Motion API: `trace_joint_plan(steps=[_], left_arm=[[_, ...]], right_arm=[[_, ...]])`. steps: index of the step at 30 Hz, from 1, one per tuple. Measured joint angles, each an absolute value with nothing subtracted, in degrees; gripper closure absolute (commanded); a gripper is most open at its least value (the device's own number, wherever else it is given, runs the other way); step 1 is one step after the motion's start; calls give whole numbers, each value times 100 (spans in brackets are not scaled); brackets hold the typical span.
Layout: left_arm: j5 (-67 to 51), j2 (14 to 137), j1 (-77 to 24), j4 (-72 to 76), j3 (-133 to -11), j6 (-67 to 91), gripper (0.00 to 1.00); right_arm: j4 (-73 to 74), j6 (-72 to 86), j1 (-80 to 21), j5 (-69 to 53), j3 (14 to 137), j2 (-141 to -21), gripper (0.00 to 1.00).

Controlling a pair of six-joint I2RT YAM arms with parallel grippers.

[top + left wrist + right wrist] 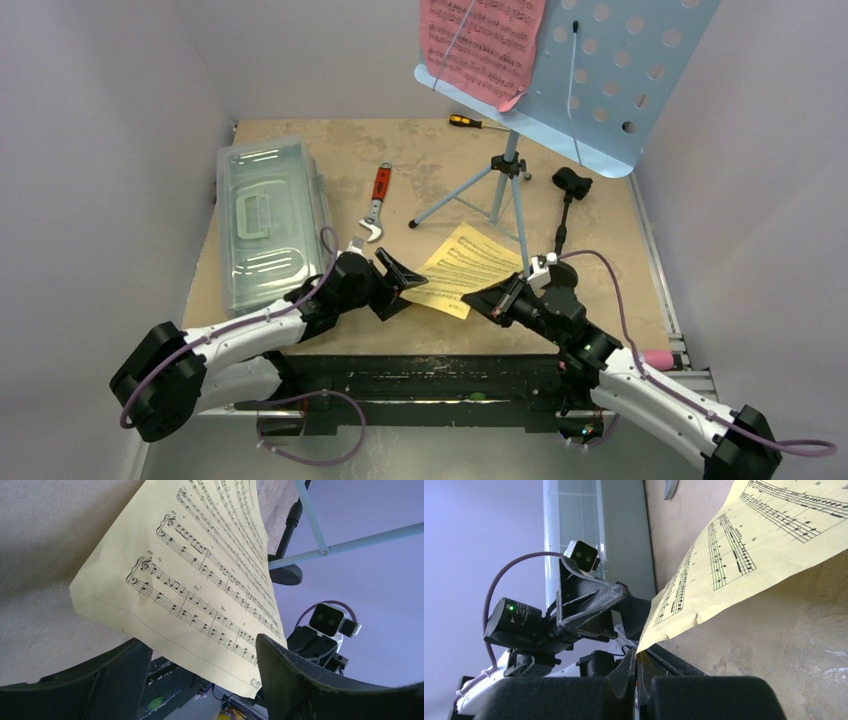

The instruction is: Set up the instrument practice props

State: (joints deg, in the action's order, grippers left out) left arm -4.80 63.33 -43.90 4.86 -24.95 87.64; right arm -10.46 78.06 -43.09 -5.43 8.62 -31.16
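The light blue music stand stands on its tripod at the back right, with a pink sheet-music page on it. A yellow page lies on the table with its near corner lifted. My right gripper is shut on that corner. My left gripper is open, and the page's left edge hangs between its spread fingers without touching them. The black mic stand is beside the tripod. A pink microphone lies at the near right edge.
A clear lidded box sits at the left. The red-handled wrench lies just beyond my left gripper. A screwdriver lies at the back. The tripod's legs spread close behind the yellow page.
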Motion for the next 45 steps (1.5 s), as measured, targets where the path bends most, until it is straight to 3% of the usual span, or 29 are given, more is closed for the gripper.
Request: trace_joint_plan(steps=[9, 11, 14, 17, 21, 28, 33, 42, 44, 45], left_arm=[[-617, 6504, -4403, 1511, -2235, 9299, 89], [-670, 6587, -4403, 1758, -2235, 9358, 99], [-768, 6648, -4401, 2038, -2235, 9395, 100], [-860, 6657, -4401, 2165, -2235, 9393, 100], [-934, 6619, -4401, 2182, -2209, 9393, 100], [-1048, 6438, -4390, 2156, -2097, 9395, 100], [-1109, 6182, -4390, 2152, -2045, 9397, 100], [-1203, 5874, -4390, 2134, -1988, 9397, 100], [-1253, 5874, -4390, 2143, -1986, 9395, 100], [-1280, 5874, -4390, 2154, -1979, 9395, 100]], right_arm=[[-1109, 7959, -4309, -451, 864, -3450, 100], [-1002, 8090, -4309, -388, 867, -3503, 94], [-788, 8420, -4309, -331, 869, -3564, 83], [-687, 8833, -4309, -244, 869, -3642, 62], [-843, 9317, -4309, -202, 862, -3835, 45], [-1542, 10151, -4309, -36, 615, -4215, 32], [-1815, 10707, -4309, 252, 434, -4331, 32], [-2281, 11622, -4309, 794, 318, -4692, 42], [-2399, 11723, -4309, 801, 318, -4880, 49], [-2445, 11758, -4309, 803, 318, -4963, 57]])
